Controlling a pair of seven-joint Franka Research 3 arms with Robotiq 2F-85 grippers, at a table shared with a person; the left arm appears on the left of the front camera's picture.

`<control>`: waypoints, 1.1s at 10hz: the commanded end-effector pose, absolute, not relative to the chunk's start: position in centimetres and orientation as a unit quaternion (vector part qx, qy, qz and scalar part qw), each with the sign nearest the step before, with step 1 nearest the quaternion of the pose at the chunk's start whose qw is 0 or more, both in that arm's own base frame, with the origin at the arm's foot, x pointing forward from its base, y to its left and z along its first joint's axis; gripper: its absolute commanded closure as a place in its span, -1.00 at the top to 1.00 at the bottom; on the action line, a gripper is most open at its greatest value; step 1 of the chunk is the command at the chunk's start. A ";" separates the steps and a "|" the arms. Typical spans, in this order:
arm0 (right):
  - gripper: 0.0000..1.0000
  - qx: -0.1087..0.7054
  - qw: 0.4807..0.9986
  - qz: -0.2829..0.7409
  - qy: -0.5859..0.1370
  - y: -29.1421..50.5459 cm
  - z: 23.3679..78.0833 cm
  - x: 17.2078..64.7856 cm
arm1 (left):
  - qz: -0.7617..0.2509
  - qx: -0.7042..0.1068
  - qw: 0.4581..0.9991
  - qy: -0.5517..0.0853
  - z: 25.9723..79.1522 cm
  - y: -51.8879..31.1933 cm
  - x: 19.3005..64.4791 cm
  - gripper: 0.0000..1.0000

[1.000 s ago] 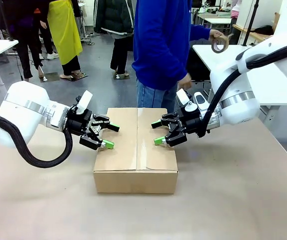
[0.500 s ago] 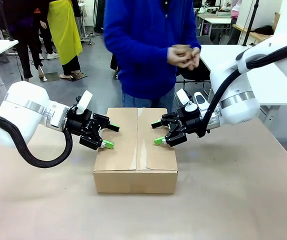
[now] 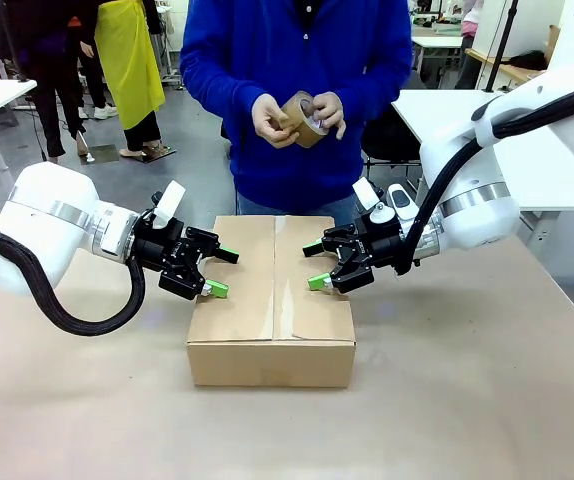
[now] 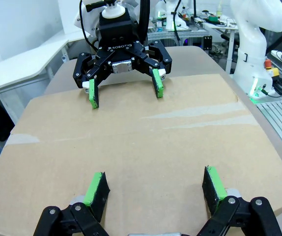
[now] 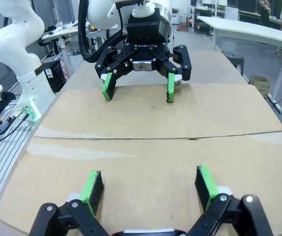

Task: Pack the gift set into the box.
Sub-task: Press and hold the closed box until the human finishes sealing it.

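Note:
The box (image 3: 272, 300) stands in the middle of the table with its top flaps folded shut and a seam running down the centre. My left gripper (image 3: 223, 272) is open, its green pads at the left flap's edge. My right gripper (image 3: 314, 266) is open over the right flap. In the left wrist view the left gripper (image 4: 155, 189) spans bare cardboard (image 4: 146, 142), facing the right gripper (image 4: 124, 88). In the right wrist view the right gripper (image 5: 149, 186) lies on the flap (image 5: 155, 147), opposite the left gripper (image 5: 138, 88). The gift set is hidden.
A person in a blue top stands behind the box, both hands holding a roll of brown tape (image 3: 305, 118) at chest height. A white table (image 3: 527, 150) stands at the right behind my right arm. Brown tabletop (image 3: 447, 400) lies open in front of the box.
The person has stepped from the right to directly behind the box and brought the tape roll down in front of the chest with both hands. Both arms and the box stay still.

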State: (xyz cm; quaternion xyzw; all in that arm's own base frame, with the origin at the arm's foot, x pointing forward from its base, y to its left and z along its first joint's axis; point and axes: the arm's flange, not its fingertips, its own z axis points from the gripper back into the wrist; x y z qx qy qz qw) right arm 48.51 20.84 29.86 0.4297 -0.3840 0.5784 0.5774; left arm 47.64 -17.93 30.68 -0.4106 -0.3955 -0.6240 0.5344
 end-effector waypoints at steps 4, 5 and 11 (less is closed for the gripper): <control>1.00 0.429 0.577 0.579 -0.384 20.8 29.7 48.5 | -0.626 -0.411 0.531 -0.397 30.4 -17.9 47.5 1.00; 1.00 0.429 0.577 0.579 -0.384 20.8 29.7 48.5 | -0.626 -0.411 0.531 -0.397 30.4 -17.9 47.5 1.00; 1.00 0.429 0.577 0.579 -0.384 20.8 29.7 48.5 | -0.626 -0.411 0.531 -0.397 30.4 -17.9 47.5 1.00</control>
